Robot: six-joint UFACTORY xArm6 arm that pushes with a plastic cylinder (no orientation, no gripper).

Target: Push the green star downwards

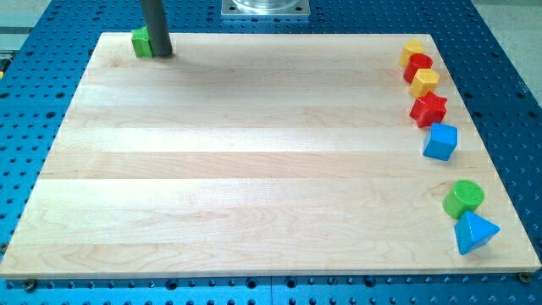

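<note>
Over at the far left corner of the wooden board (254,169), the green star (141,42) sits touching my tip (161,53), just right of it. My tip is a bare rod with nothing to open or close. Down the right edge run a yellow block (412,51), red block (418,65), yellow block (424,81), red star (428,108), blue cube (440,141), green cylinder (464,197) and blue triangle (474,232).

Bright, even overhead light; the wooden surface (254,152) shows mild sheen, blocks cast short soft shadows, and focus is sharp throughout.

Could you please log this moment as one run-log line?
my tip: touching green block's right side, top-left corner | push down: not yet | board's right edge: seven other blocks
</note>
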